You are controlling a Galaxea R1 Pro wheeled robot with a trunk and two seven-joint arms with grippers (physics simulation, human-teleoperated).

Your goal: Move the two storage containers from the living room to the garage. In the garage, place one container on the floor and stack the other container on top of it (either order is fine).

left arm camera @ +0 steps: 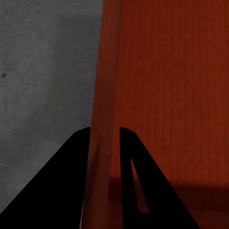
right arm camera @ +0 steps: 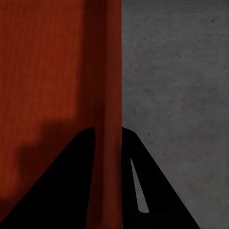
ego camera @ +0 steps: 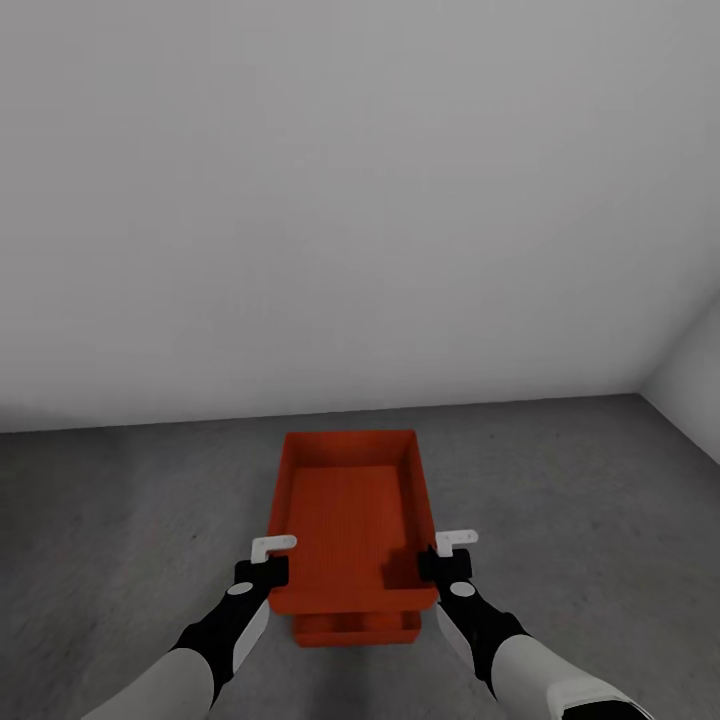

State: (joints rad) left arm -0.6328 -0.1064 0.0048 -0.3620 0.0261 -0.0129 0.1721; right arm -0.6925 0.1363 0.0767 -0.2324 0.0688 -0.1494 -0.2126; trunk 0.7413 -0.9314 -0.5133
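The left gripper (ego camera: 272, 556) reaches forward from a black and white arm and clasps the left long wall of the upper container (ego camera: 350, 520). In the left wrist view its two dark fingers (left arm camera: 67, 181) straddle that thin orange-red wall, one outside over the concrete, one inside over the ribbed bottom, so the left gripper (left arm camera: 104, 138) is clenched on the wall.

The upper container is a lidless orange-red rectangular bin with thin plain walls and a finely ribbed bottom. It runs lengthwise away from the robot, and its far end points toward the white wall (ego camera: 360, 200) of the garage. Its near end sits between the two grippers, which grip it close to the near corners.

Beneath its near edge a second bin of the same colour, the lower container (ego camera: 355, 628), peeks out toward the robot. It rests on the dark grey speckled floor (ego camera: 120, 500). Whether the upper bin touches the lower one or hangs just above it cannot be told.

The right gripper (ego camera: 452, 548) grasps the right long wall in the same way. In the right wrist view the right gripper (right arm camera: 108, 138) has its fingers (right arm camera: 57, 186) on either side of the wall, the bin's inside on one side and bare concrete on the other. At the far right of the head view a second white wall (ego camera: 690, 370) meets the first in a corner.
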